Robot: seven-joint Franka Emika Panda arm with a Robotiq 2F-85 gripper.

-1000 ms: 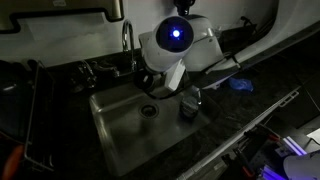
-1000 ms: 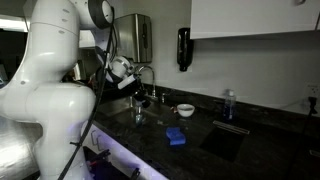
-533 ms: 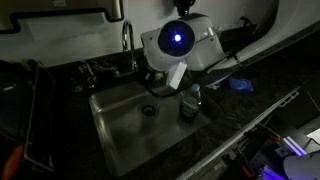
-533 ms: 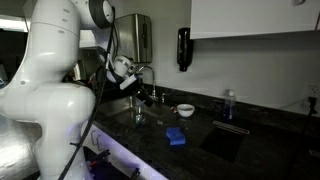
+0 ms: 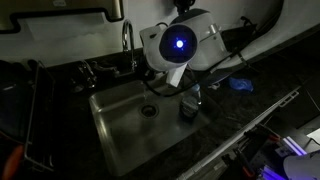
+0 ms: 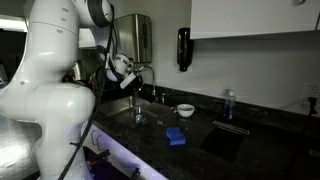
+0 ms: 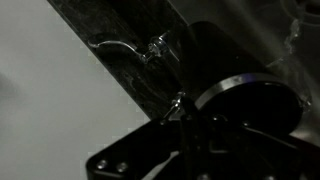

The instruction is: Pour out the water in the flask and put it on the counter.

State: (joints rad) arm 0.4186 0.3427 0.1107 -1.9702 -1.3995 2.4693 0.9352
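The dark flask is held tilted in my gripper over the steel sink, beside the black counter. In an exterior view it is a dim shape under the wrist. The wrist view shows its wide mouth with a shiny rim very close. My gripper is closed on the flask; it also shows in an exterior view. Its fingers are black against the black flask, so they are hard to make out.
The faucet rises behind the sink and shows in the wrist view. A white bowl, a blue sponge and a clear bottle sit on the counter. A dish rack stands beside the sink.
The arm's wrist has shifted slightly higher. The flask has moved with it.
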